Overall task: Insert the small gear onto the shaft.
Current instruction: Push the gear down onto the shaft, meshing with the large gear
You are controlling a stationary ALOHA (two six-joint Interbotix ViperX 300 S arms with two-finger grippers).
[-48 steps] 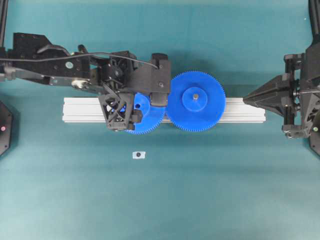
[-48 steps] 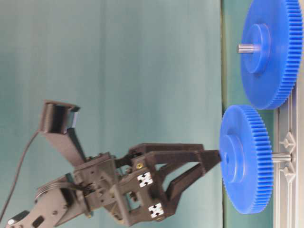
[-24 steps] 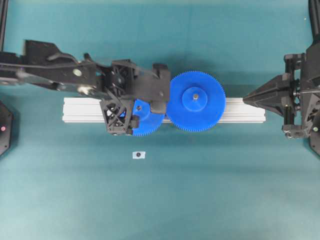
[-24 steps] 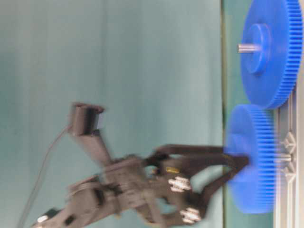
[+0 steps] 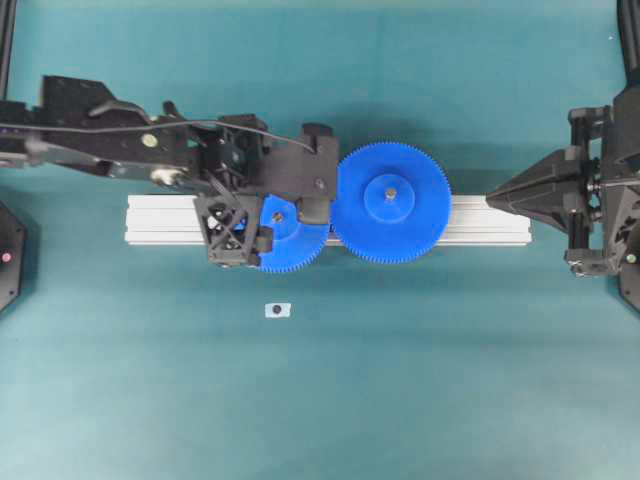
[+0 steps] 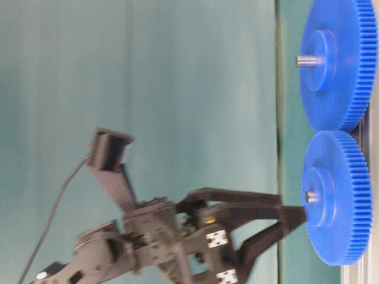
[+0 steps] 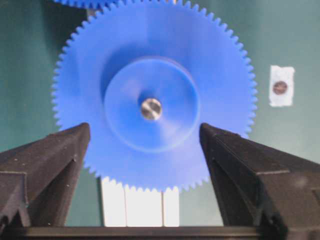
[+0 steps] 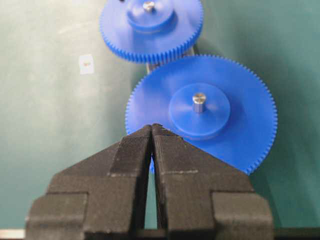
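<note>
The small gear (image 5: 296, 250) sits low on the shaft (image 5: 277, 216), near the rail, and the pin's grey end (image 7: 151, 109) shows through its hub. Its teeth meet the larger blue gear (image 5: 391, 203). My left gripper (image 7: 145, 131) hovers over it, open wide, a fingertip on each side of the raised hub (image 6: 320, 204). Whether the tips touch the gear is unclear. My right gripper (image 8: 151, 127) is shut and empty, parked off the right end of the rail (image 5: 490, 200).
The aluminium rail (image 5: 480, 220) carries both gears across the middle of the teal table. A tiny white tag with a black dot (image 5: 277, 310) lies in front of the rail. The left arm's body (image 5: 110, 150) stretches in from the left.
The small gear has slid down the shaft from its top to near the rail. My left gripper followed it down, still wide. The right arm has not moved.
</note>
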